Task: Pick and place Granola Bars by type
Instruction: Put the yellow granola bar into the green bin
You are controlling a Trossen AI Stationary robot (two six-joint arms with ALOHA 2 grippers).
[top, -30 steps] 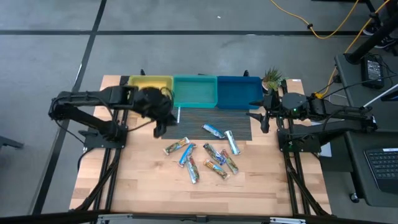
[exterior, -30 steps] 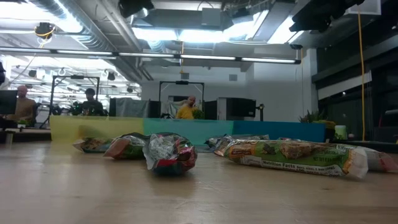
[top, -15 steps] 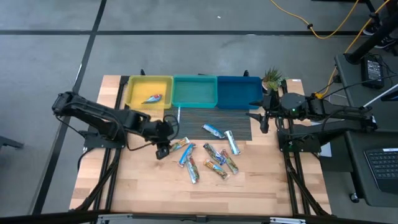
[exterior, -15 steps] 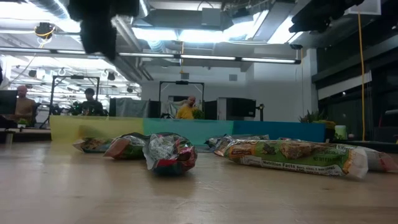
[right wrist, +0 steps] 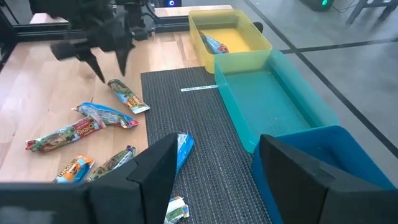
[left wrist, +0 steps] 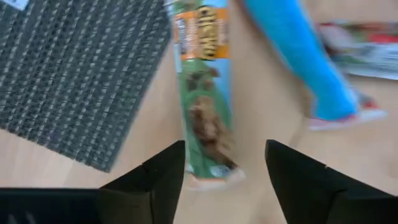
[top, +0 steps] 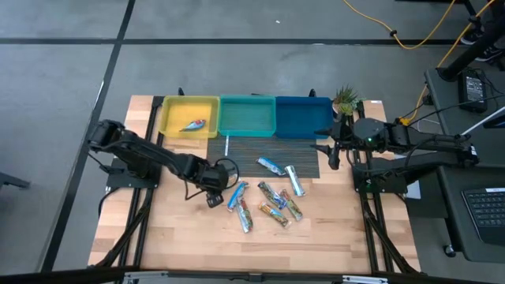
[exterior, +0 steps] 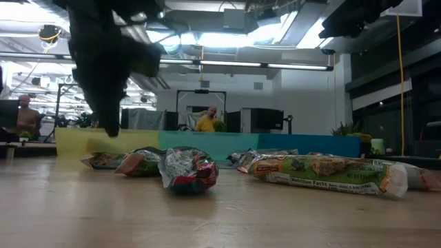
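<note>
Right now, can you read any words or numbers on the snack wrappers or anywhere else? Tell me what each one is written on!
"Nutrition Facts": on the long tan granola bar lying on the table, in the low view.
The smaller print beside it is too small to read.
The green and orange bar in the left wrist view carries print, but it is too blurred to read.
The white strip on the dark mat shows marks too small to read.
Nothing else is readable.
</note>
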